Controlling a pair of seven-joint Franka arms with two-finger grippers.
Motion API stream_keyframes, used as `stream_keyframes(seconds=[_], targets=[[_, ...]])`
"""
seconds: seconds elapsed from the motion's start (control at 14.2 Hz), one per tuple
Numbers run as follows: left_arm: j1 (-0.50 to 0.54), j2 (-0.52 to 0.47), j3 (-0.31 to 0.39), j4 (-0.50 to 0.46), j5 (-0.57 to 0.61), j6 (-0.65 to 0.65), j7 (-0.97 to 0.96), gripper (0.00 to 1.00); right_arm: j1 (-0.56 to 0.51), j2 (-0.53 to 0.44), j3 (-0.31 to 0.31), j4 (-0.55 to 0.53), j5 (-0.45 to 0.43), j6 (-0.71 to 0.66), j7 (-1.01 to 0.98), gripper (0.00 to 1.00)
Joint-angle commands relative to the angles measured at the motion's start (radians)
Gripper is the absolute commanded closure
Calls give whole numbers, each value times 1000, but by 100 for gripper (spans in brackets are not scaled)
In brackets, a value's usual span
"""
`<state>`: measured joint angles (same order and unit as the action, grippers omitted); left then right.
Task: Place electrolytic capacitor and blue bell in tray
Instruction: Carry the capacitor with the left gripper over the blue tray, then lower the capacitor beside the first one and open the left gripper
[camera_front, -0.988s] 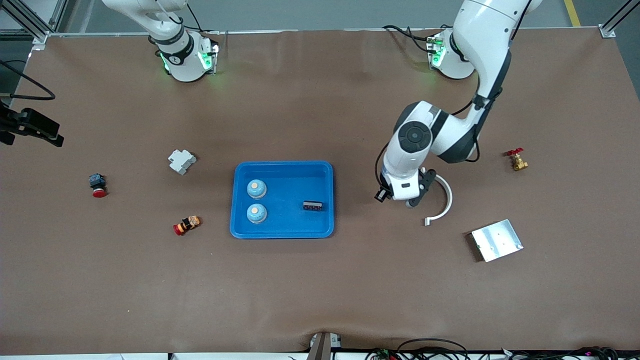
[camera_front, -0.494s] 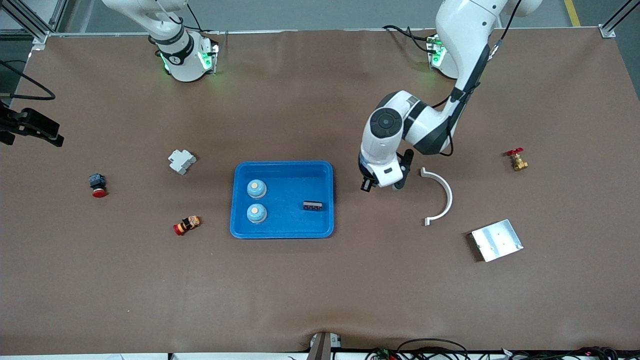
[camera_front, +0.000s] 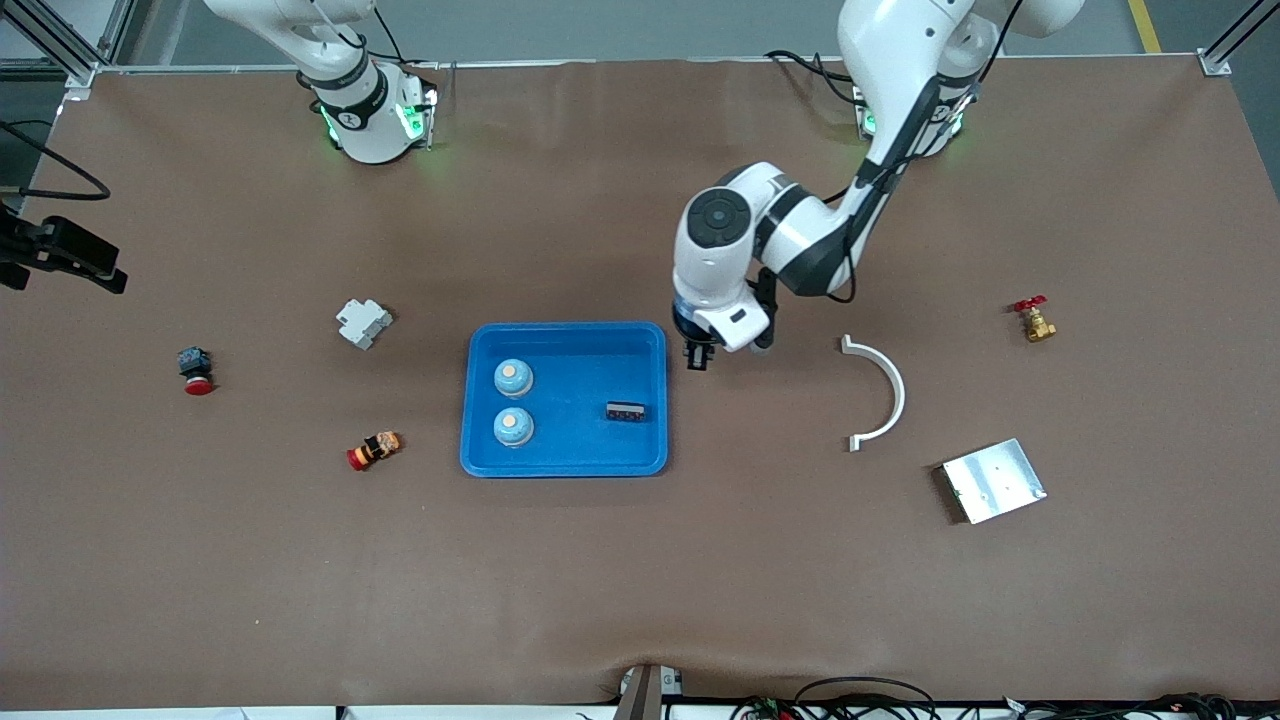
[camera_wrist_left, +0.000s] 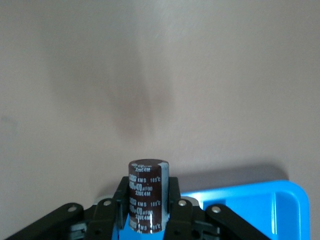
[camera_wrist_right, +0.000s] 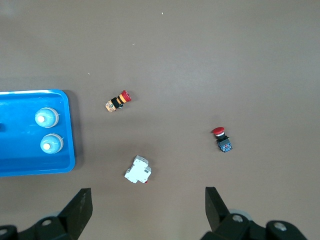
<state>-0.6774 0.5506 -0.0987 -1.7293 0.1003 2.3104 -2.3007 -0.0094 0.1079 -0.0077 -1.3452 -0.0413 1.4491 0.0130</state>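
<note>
— Front view: looking down from high across the table, facing both bases.
— Wrist views: looking down, left close, right higher, both sharing the tray (camera_front: 565, 460) (camera_wrist_left: 260, 200) (camera_wrist_right: 35, 167).

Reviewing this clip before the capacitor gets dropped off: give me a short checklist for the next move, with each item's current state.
1. Electrolytic capacitor clamped in left gripper: ok.
2. Left gripper over the tray: not ok, it is just outside the rim at the left arm's end.
3. Bare tray floor for a drop: ok, between the two blue bells and a small black part.
4. Right gripper out of the way: ok, open, waiting.
5. Capacitor upright in grip: not ok, it lies on its side.
</note>
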Motion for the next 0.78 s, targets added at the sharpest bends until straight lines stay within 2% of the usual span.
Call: stream_keyframes(seconds=[0.0, 0.14, 0.28, 0.49, 0.71], targets=[[-39, 129, 8, 213, 29, -126, -83, 100, -4, -11, 0, 1, 11, -12, -2, 0], [-60, 159, 11, 261, 29, -141, -114, 100, -4, -11, 2, 1, 11, -12, -2, 0], [-103, 175, 43, 278, 29, -141, -132, 100, -4, -11, 2, 1, 12, -12, -2, 0], [-165, 259, 97, 378, 27, -149, -170, 100, -4, -11, 0, 1, 11, -12, -2, 0], [-203, 293, 132, 399, 24, -157, -183, 100, -6, -11, 2, 1, 12, -12, -2, 0]])
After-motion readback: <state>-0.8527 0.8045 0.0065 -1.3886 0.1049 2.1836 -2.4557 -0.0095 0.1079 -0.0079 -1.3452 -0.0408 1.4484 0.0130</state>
